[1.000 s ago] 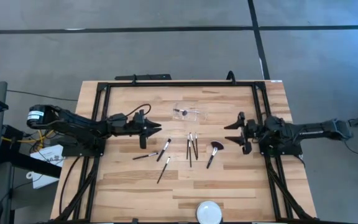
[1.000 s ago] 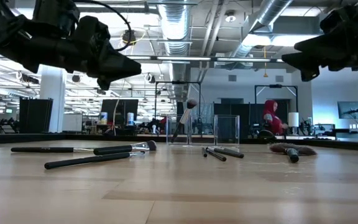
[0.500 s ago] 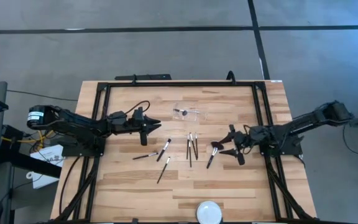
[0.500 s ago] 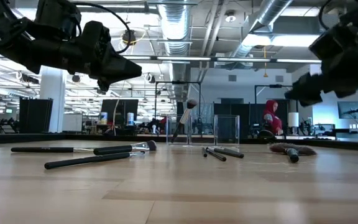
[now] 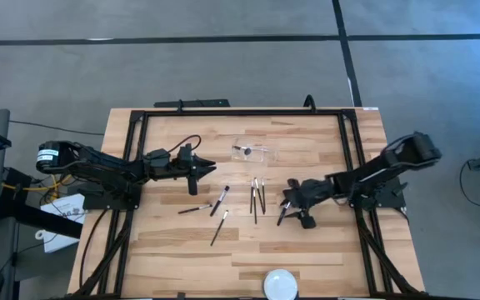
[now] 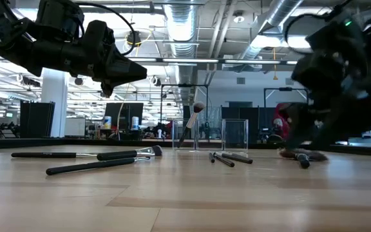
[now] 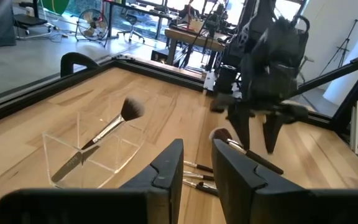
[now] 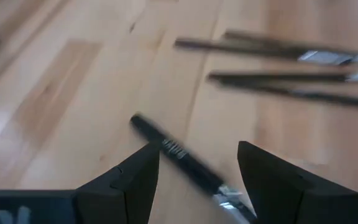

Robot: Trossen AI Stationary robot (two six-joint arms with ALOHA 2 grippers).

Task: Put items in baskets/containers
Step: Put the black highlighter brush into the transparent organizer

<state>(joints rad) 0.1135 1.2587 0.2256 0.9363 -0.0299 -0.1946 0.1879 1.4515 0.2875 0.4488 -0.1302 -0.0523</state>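
My right gripper (image 5: 287,204) is open and low over the fan brush (image 5: 284,210). In the right wrist view its fingers stand on either side of the brush's dark handle (image 8: 173,149) without touching it. My left gripper (image 5: 212,169) hovers above the table, left of the clear container (image 5: 252,152), its fingers a narrow gap apart (image 7: 199,163). One brush (image 7: 107,129) leans inside the container (image 7: 98,152). Several slim brushes lie flat on the wood, among them three at the left (image 5: 219,202) and a close group in the middle (image 5: 257,196).
A white round disc (image 5: 280,284) sits at the table's near edge. Black frame rails (image 5: 240,111) run along the far and side edges. Bare wood lies between the brushes and the disc. A person in red (image 6: 280,119) shows far off in the room.
My right gripper has swung from the table's right edge toward the left and slightly nearer, and has come down, tipping its fingers toward the table, until it stands over the fan brush. The brushes and the container lie as before.
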